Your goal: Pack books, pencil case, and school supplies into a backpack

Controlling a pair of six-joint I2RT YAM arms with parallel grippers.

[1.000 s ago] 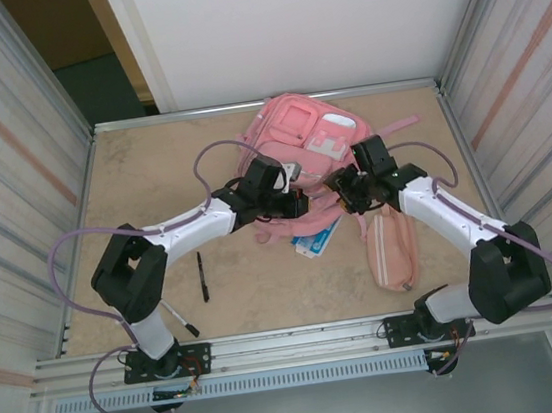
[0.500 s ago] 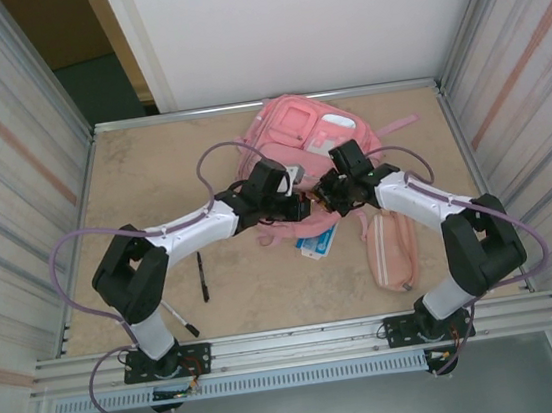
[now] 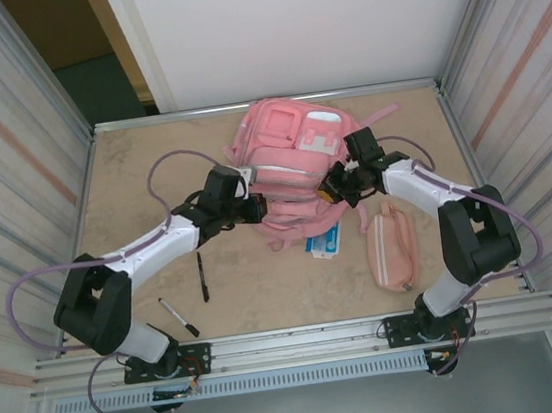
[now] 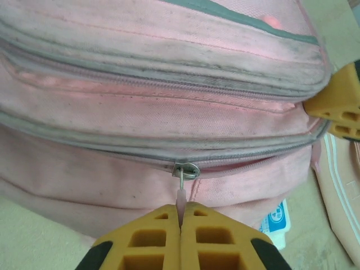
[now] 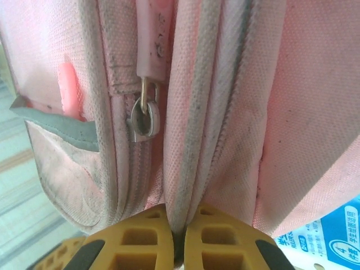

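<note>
The pink backpack (image 3: 289, 149) lies at the back middle of the table. My left gripper (image 4: 180, 209) is shut on the pale pink pull tab of a zip slider (image 4: 186, 169) on the backpack's (image 4: 169, 112) near side. My right gripper (image 5: 179, 216) is shut on a fold of the backpack's zip seam (image 5: 191, 140), beside another zip pull (image 5: 144, 118). From above, the left gripper (image 3: 256, 207) and right gripper (image 3: 332, 187) hold the bag's near edge on either side. The pencil case (image 3: 390, 248) lies to the right. The blue-and-white packet (image 3: 324, 241) pokes out from under the bag. The books are hidden.
Two pens lie on the left of the table, a black one (image 3: 202, 276) near the left forearm and a white one with a black end (image 3: 179, 317) closer to the front rail. Metal walls close in both sides, and the left arm's cable (image 3: 166, 170) loops above the table.
The right gripper has closed on the backpack's seam. The left gripper has drawn to the left with the zip pull, and its arm has swung back to the left. The backpack has shifted slightly.
</note>
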